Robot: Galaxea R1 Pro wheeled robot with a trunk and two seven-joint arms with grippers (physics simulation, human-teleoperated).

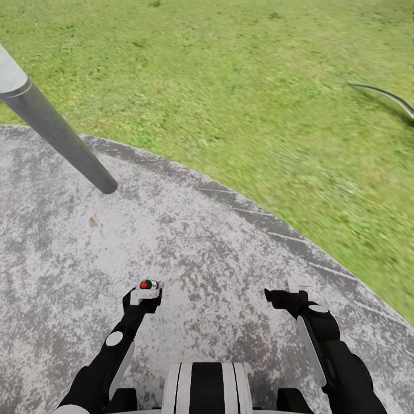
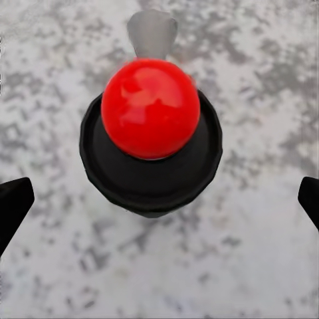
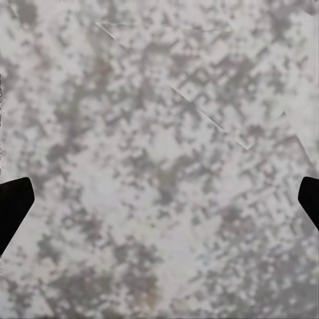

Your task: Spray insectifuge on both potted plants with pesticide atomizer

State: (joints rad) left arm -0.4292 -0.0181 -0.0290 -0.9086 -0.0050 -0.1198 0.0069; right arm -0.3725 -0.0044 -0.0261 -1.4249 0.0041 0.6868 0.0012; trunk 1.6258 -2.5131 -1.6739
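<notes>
I stand on the garden's round grey paved patio [image 1: 201,241], with green lawn [image 1: 259,86] beyond it. The pesticide atomizer [image 2: 150,109] is seen from above: a red round knob on a black collar, with a whitish nozzle behind it. It sits centred between the fingers of my left gripper [image 2: 159,212], which is open with both fingertips well clear of the atomizer. In the head view the atomizer [image 1: 148,284] shows right at the tip of my left gripper [image 1: 142,298]. My right gripper [image 1: 286,298] [image 3: 159,212] is open over bare paving. The potted plants and the insectifuge are out of view.
A grey lamp post [image 1: 57,135] with a pale top leans across the upper left and meets the patio ahead of my left arm. The curved patio edge [image 1: 287,236] runs from the left to the lower right. A long thin leaf tip [image 1: 391,98] pokes in at the right.
</notes>
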